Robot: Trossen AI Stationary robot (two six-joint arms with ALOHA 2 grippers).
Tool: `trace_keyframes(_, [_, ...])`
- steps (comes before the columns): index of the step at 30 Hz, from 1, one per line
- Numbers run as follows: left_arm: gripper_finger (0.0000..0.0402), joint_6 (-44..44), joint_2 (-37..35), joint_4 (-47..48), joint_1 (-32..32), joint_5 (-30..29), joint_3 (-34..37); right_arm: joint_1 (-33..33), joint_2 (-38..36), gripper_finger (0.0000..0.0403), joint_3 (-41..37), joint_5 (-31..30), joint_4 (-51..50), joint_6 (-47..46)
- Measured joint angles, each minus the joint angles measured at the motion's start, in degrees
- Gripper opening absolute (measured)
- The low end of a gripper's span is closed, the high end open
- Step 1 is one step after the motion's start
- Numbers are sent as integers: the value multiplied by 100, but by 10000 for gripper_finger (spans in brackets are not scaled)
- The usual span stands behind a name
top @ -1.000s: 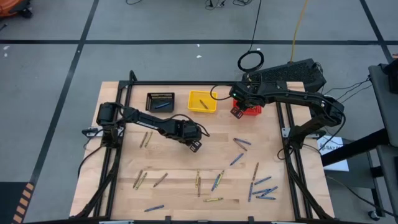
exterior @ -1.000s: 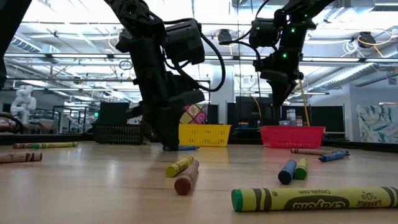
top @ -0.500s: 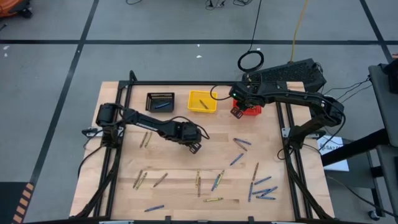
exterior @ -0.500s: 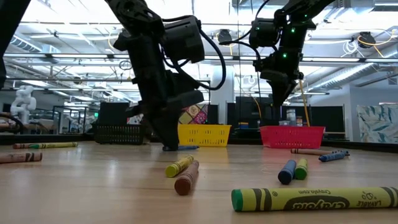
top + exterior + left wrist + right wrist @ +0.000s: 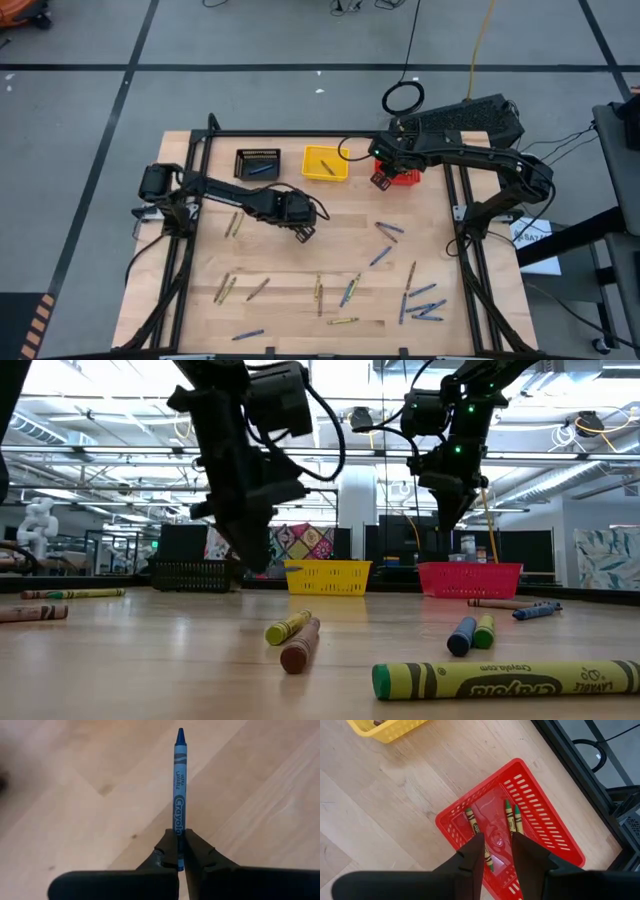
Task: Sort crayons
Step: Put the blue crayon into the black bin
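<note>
My left gripper (image 5: 180, 851) is pinched tight on a blue paper-wrapped crayon (image 5: 179, 795), held above the pale wooden table (image 5: 280, 262). My right gripper (image 5: 498, 849) hangs over the red mesh basket (image 5: 547, 831), fingers parted, holding nothing, with green crayons (image 5: 511, 817) lying inside.

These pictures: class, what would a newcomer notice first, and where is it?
The left gripper, near the table's middle, is shut on a blue crayon. The right gripper hangs open above the red basket at the far edge, with olive crayons inside. More loose crayons litter the near side.
</note>
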State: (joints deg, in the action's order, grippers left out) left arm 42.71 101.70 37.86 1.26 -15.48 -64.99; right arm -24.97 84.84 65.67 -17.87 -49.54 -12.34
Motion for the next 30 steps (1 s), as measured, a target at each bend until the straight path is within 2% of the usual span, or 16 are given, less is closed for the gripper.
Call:
trace_keyframes(5, [0, -79, -374, 575, -181, -186, 4, 0, 0, 86, 0, -1, 5, -1])
trace_keyframes(15, [0, -892, -1104, 1260, -875, -287, -5, 0, 0, 86, -2, -1, 1, 69])
trace_keyframes(22, [0, -1165, -1146, 2237, -1392, -413, -4, 0, 0, 86, -66, 4, 2, 128])
trace_keyframes(30, [0, -1915, -1149, 2175, -2053, -637, 52, 0, 0, 86, -285, 13, -7, 258])
